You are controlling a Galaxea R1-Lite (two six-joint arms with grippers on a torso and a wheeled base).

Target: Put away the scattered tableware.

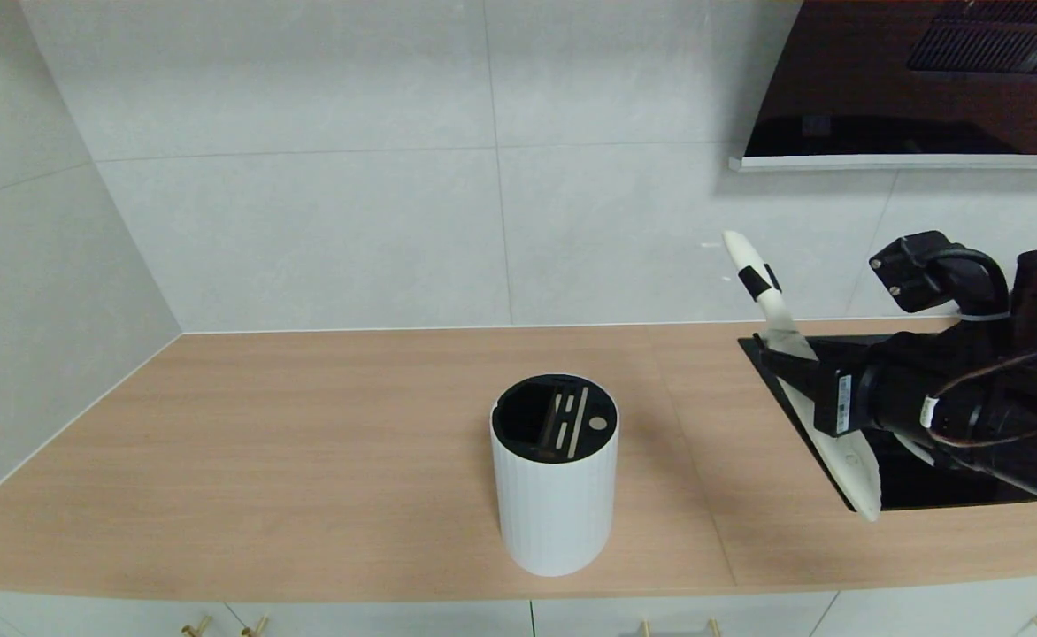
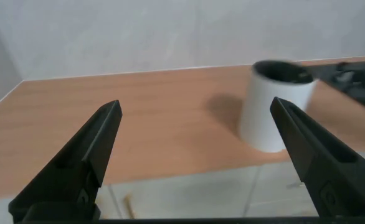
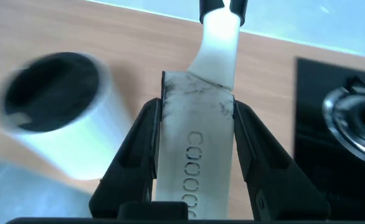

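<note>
Currently the right gripper (image 1: 797,367) clamps the white knife (image 1: 762,283) by its blade above the hob (image 1: 925,495) edge, with the slotted holder (image 1: 556,495) at its 8 o'clock and the left gripper (image 2: 195,109) spread empty; a skewed descent could miss a slot and tip the holder.

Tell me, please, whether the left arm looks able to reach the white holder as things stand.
Probably yes. The left gripper is open, with only bare counter between it and the upright white holder. The right gripper, shut on a white utensil, is off to the holder's other side.
</note>
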